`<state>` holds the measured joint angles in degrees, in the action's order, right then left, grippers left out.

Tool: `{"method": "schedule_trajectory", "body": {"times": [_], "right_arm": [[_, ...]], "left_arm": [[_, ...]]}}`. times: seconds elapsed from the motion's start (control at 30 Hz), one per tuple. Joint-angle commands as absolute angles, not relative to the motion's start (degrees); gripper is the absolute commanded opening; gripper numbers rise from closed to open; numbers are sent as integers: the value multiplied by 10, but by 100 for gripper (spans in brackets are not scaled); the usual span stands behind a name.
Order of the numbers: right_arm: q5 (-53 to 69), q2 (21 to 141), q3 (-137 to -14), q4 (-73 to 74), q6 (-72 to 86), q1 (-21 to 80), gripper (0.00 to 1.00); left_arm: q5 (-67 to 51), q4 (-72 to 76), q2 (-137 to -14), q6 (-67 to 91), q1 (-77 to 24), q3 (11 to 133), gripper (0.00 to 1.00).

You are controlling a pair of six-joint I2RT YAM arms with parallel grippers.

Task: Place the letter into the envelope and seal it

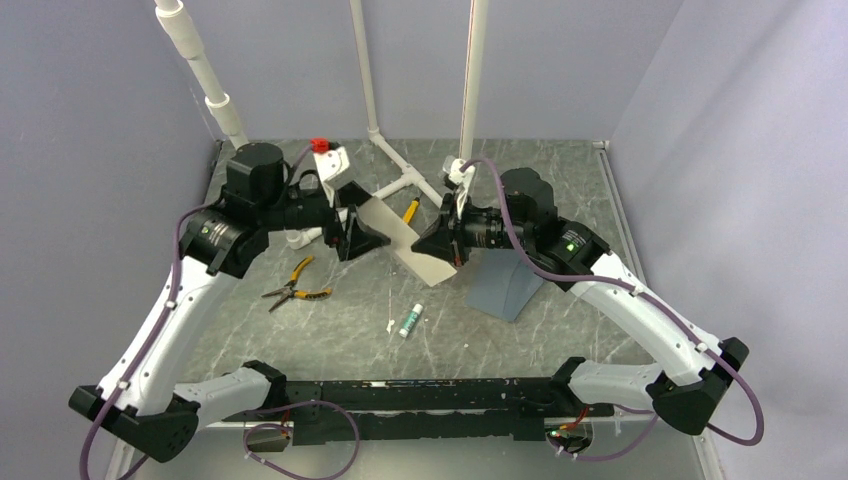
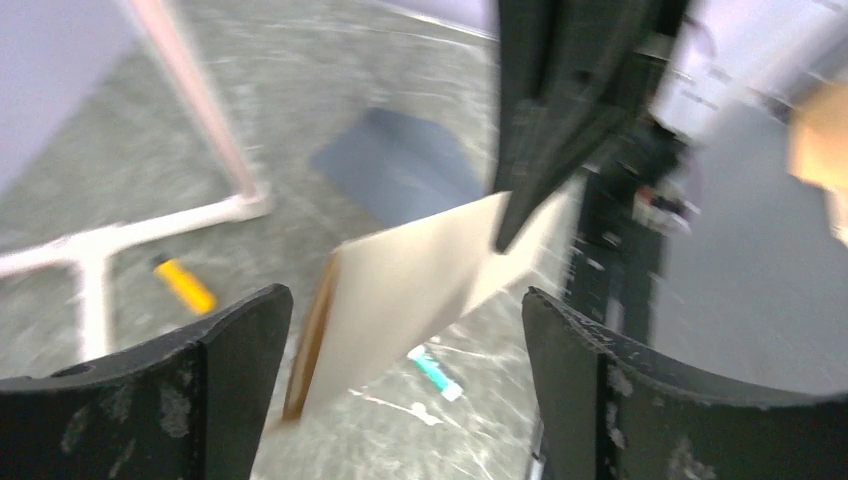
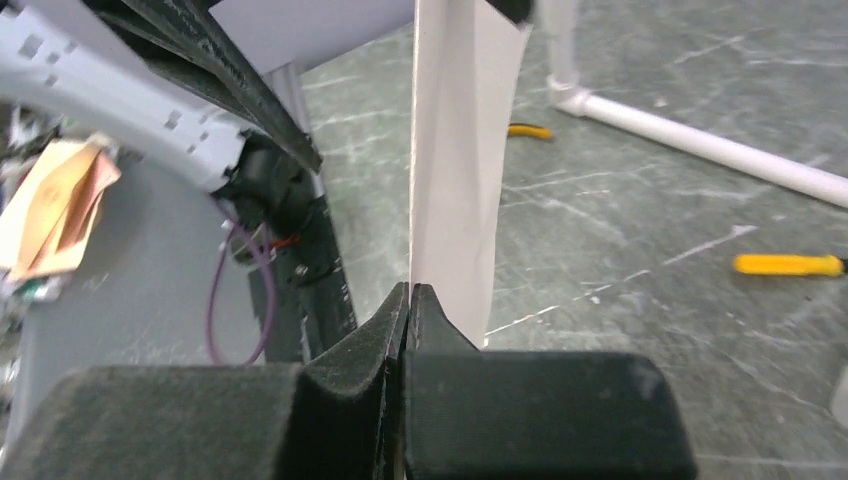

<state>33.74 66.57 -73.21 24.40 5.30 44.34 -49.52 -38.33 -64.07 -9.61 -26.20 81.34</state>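
Note:
The letter [image 1: 400, 238] hangs in the air between my two grippers, plain cream side up, with a brown edge showing in the left wrist view [image 2: 420, 280]. My right gripper [image 1: 450, 245] is shut on the letter's right edge; the right wrist view shows its jaws [image 3: 410, 290] pinched on the sheet [image 3: 455, 150]. My left gripper [image 1: 362, 235] is open, and its fingers [image 2: 405, 295] stand wide apart on either side of the letter's other end without clamping it. The blue-grey envelope [image 1: 510, 282] lies on the table under the right arm and also shows in the left wrist view [image 2: 400, 165].
Orange-handled pliers [image 1: 295, 285] lie at the left. A glue stick [image 1: 411, 320] lies in front of the letter. A yellow-handled tool [image 1: 410, 210] and white pipe frame [image 1: 400, 180] sit behind it. Walls close in the back and sides.

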Motion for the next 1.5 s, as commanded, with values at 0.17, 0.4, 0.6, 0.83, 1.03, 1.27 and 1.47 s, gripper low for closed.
{"method": "schedule_trajectory", "body": {"times": [0.17, 0.4, 0.6, 0.83, 1.03, 1.27, 1.47], "right_arm": [[99, 661, -758, 185, 151, 445, 0], [7, 683, -799, 167, 218, 444, 0], [56, 654, -760, 76, 266, 444, 0], [88, 637, -742, 12, 311, 444, 0], [114, 642, -736, -25, 333, 444, 0], [108, 644, -724, -56, 377, 443, 0], [141, 649, -692, -122, 429, 436, 0]], "left_arm": [[-74, -282, -615, 88, -260, 829, 93], [-90, -268, -629, 154, -260, 832, 93], [-197, -140, -600, 383, -260, 774, 89], [-285, -9, -600, 500, -261, 734, 88], [-348, 53, -628, 552, -260, 714, 78], [-365, 65, -628, 563, -260, 703, 70], [-379, 84, -630, 583, -260, 695, 74]]}}
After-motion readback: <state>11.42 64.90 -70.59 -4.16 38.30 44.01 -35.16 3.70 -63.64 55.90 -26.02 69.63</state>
